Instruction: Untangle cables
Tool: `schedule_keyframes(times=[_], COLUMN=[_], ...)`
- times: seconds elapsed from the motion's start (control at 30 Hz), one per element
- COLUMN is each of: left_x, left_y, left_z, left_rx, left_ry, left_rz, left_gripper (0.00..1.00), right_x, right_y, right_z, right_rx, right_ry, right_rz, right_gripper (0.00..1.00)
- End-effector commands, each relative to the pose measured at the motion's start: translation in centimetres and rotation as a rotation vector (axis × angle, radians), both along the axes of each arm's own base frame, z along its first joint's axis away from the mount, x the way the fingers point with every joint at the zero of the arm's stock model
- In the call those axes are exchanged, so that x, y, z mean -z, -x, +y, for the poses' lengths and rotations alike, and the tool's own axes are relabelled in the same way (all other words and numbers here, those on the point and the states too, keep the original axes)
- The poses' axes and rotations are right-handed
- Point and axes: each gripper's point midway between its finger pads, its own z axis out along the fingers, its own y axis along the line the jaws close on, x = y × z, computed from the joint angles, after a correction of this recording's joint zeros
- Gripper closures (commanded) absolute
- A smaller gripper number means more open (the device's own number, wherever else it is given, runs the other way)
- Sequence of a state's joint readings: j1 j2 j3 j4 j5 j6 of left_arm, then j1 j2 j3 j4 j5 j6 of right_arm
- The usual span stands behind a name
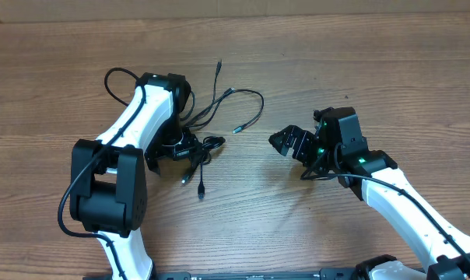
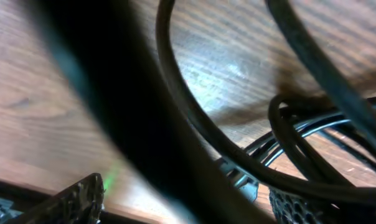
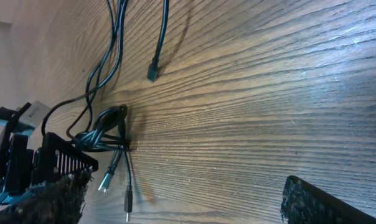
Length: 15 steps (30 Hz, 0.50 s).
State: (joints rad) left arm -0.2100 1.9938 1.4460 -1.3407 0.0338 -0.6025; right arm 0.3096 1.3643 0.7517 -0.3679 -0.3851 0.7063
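The cables (image 1: pixel 208 143) lie on the table (image 1: pixel 336 62), their knot right at the left gripper (image 1: pixel 179 145), with loose plug ends fanning away from it in several directions. In the left wrist view, cords cross the gap between the fingers (image 2: pixel 76 200), but one blurred strand sits so near the lens that it blocks much of the view; the fingers are open and clamp nothing. The right gripper (image 1: pixel 280 141) hovers well apart from the left gripper, fingers spread and holding nothing.

The main risk is a one-sided pull. If the left gripper lifts or drags without the right pinning a strand, the whole bundle would likely slide along and the knot draw tighter. A plug could also catch in a loop beside the left gripper. That blocked wrist view makes picking a single cord chancy.
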Motion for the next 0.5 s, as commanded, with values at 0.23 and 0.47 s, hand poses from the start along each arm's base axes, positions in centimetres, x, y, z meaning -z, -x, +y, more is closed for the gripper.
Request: schedule_keyframes(times=[0.23, 0.47], left_x=[0.5, -1.3], left_y=[-1.0, -4.4], left_z=[-0.9, -3.0], left_rx=[0.058, 0.301], left_ry=[0.049, 0.216], left_rz=[-0.047, -0.168], left_gripper=[0.32, 0.27], right_x=[0.2, 0.4], right_y=[-0.1, -0.4], right_z=[0.0, -0.5], right_rx=[0.002, 0.019], right_ry=[0.009, 0.042], right_rz=[0.002, -0.011], right_gripper=[0.00, 0.00])
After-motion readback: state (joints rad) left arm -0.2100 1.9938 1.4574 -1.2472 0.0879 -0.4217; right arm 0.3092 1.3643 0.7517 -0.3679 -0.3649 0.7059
